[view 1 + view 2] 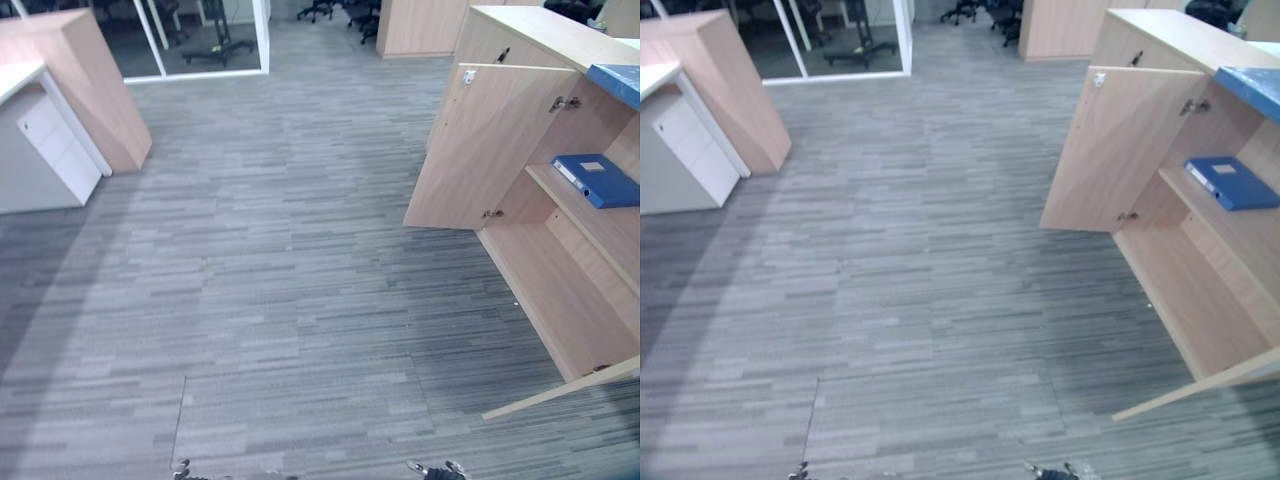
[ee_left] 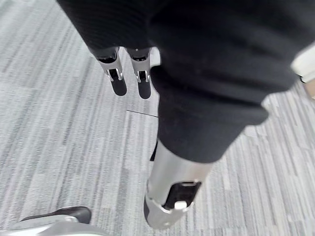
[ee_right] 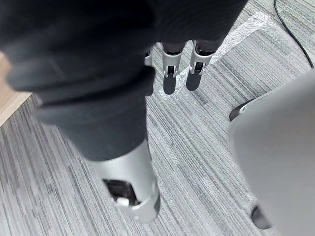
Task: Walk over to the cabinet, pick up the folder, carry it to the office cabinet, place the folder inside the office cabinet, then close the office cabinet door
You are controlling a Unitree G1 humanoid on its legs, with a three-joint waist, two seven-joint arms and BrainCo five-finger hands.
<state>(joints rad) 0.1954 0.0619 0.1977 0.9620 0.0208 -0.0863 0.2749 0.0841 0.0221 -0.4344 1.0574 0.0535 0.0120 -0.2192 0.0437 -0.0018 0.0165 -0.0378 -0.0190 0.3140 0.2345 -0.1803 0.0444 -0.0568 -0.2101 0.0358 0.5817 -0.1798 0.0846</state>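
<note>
From my seat, the far left of the head view holds a white drawer unit (image 1: 45, 150) tucked against a wood-sided counter (image 1: 95, 80), with a glass partition (image 1: 200, 40) behind them. Those are well apart from the job. The left hand (image 2: 114, 73) hangs at my side over the grey carpet (image 1: 280, 280), fingers straight and slack, holding nothing. The right hand (image 3: 170, 73) hangs the same way, fingers loose and empty. Off to the right stands the office cabinet (image 1: 530, 30) with both leaves swung out: the far door (image 1: 490, 150) angled toward me and the near door (image 1: 565, 388) showing edge-on low down. The blue folder (image 1: 597, 180) lies flat on the upper shelf (image 1: 600, 230) inside, and something else blue (image 1: 617, 82) sits on the cabinet's top. With the folder inside and both hands free, I judge what remains is shutting the doors. I'd turn right and step in until a door's outer face is within reach. Then I'd lay flat fingers on it near the free edge, away from the hinges, and sweep it round steadily. I'd also check the folder's corner sits clear of the door line. The near door juts toward my path, so I'd skirt it.
</note>
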